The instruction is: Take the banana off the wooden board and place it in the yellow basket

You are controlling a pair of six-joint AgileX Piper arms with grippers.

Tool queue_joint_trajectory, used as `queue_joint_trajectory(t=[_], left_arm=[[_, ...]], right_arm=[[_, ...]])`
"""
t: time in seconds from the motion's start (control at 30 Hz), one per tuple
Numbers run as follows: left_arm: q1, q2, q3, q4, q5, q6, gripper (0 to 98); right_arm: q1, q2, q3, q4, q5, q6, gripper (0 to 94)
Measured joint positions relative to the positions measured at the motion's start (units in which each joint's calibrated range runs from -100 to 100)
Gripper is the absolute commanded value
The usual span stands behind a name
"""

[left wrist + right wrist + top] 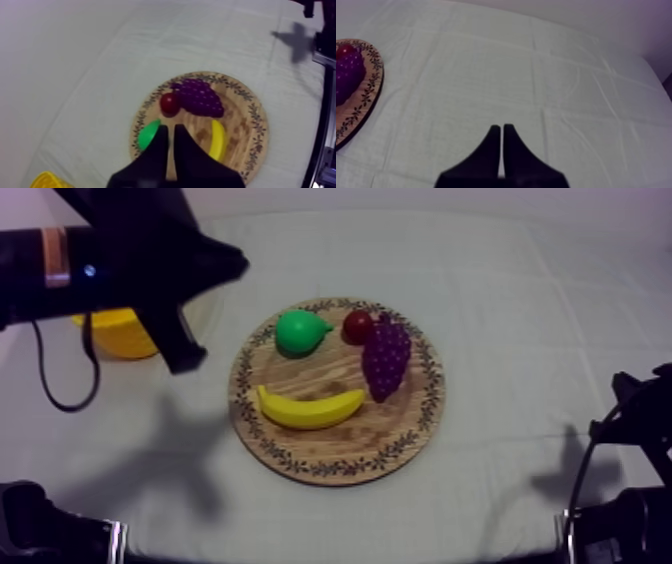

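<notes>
Your left gripper (pixel 170 131), jaws narrow and empty, hangs short of the banana (pixel 218 140), presumably chosen because the yellow basket (pixel 125 338) sits behind them.

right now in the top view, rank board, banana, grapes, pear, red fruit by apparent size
1. wooden board
2. banana and grapes, too alike to rank
3. pear
4. small red fruit

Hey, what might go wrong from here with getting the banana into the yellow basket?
The left end effector is shut near the wooden board; unless it opens, it would likely shove the banana. The banana's tip lies close to the grapes, so a grasp there may knock them.
</notes>
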Motion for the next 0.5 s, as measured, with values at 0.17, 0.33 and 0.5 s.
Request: queue_joint_trajectory(t=[0.17, 0.33, 0.5], left_arm=[[2.93, 5.45, 0.11, -0.55, 3.42, 2.29, 8.7], [4.49, 10.04, 0.9, -0.43, 6.9, 2.34, 11.0], [4.37, 12.17, 3.34, -0.21, 6.75, 1.96, 11.8]], right_arm=[[0.0, 0.0, 0.0, 0.0, 0.0, 0.0, 0.3], [0.0, 0.0, 0.0, 0.0, 0.0, 0.0, 0.3], [0.0, 0.0, 0.0, 0.0, 0.0, 0.0, 0.3]])
